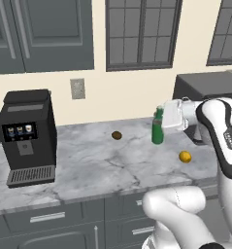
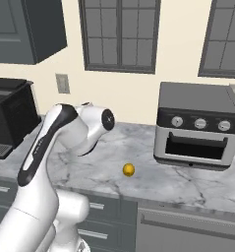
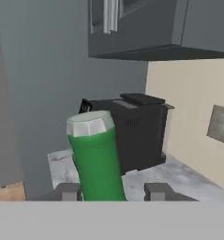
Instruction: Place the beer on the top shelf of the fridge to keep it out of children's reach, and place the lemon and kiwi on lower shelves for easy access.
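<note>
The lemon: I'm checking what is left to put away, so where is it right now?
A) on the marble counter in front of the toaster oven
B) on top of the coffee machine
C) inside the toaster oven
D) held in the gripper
A: the lemon lies on the bare marble counter, left of and in front of the toaster oven.

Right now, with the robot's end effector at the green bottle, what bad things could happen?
1. The end effector sits around the beer near its narrow neck, so the bottle may tip or slip when lifted.
2. The lemon and kiwi lie loose on the counter; a swinging arm could roll them off.
</note>
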